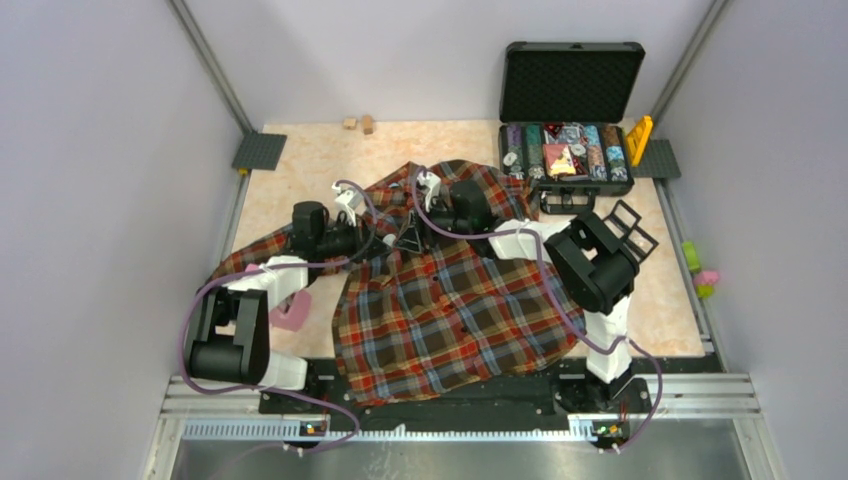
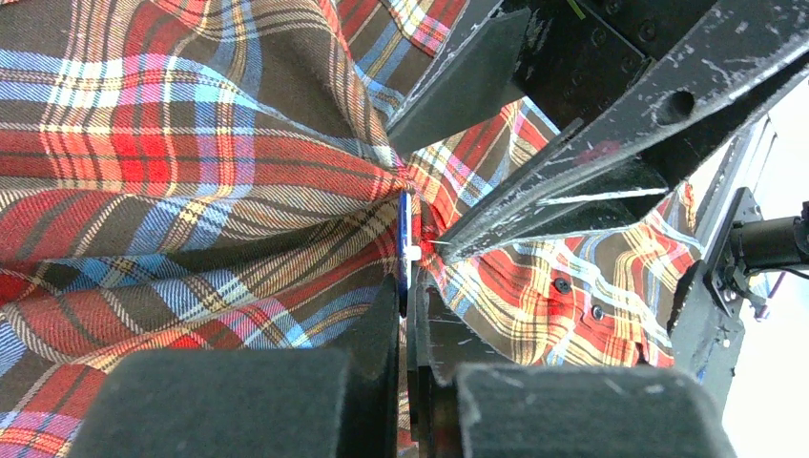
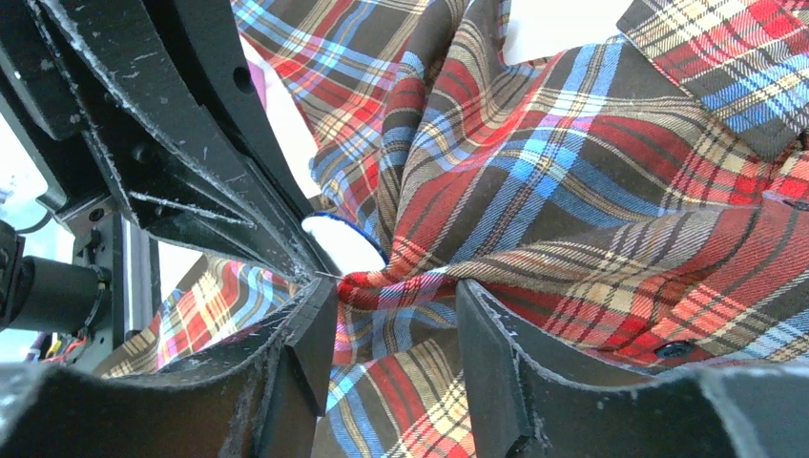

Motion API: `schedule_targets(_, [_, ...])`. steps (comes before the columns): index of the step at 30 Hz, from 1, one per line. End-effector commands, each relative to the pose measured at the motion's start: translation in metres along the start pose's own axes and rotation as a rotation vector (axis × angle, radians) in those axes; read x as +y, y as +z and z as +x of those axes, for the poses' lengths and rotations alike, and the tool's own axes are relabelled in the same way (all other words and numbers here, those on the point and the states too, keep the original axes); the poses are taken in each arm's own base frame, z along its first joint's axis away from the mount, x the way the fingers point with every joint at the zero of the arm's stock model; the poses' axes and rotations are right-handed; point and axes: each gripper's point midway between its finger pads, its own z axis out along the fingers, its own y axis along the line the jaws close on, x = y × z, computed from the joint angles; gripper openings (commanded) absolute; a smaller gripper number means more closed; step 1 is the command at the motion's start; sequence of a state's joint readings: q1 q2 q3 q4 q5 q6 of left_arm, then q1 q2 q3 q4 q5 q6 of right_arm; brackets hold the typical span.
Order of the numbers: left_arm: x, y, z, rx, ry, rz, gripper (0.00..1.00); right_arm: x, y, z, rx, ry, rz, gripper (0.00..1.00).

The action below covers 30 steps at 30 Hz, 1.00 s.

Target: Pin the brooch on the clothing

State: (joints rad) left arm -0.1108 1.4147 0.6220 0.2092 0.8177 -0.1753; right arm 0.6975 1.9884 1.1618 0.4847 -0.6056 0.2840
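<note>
The clothing (image 1: 450,300), a plaid shirt, lies spread across the table, collar at the far side. Both grippers meet over its upper chest. My left gripper (image 1: 392,238) (image 2: 408,286) is shut on the brooch (image 2: 404,239), seen edge-on as a thin blue rim with a small white part beside it. The cloth (image 2: 191,143) puckers toward that spot. In the right wrist view the brooch (image 3: 341,244) shows as a pale disc with a blue rim pressed against a raised fold of the shirt (image 3: 572,172). My right gripper (image 1: 418,222) (image 3: 396,305) is part open at that fold, not yet gripping it.
An open black case (image 1: 566,150) with several small ornaments stands at the back right, a yellow piece (image 1: 639,140) beside it. A pink block (image 1: 292,315) lies by the left arm's base. Two small wooden blocks (image 1: 358,124) sit at the far edge. Small toys (image 1: 700,270) lie off the right edge.
</note>
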Motion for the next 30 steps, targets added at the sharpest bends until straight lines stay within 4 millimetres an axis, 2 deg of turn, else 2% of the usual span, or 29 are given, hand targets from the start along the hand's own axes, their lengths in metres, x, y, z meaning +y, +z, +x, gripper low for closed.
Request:
schedule_targets(1, [-0.008,-0.001,-0.007,-0.018,0.052,0.054,0.00,0.003,0.008,-0.022,-0.044,-0.045,-0.040,0.48])
schedule_targets(8, [-0.010,-0.001,-0.007,-0.016,0.056,0.067,0.00,0.001,0.013,-0.013,-0.022,-0.026,-0.057,0.38])
schedule_targets(30, [-0.019,0.004,0.000,0.017,0.054,0.135,0.00,0.003,0.025,-0.015,-0.022,0.007,-0.113,0.35])
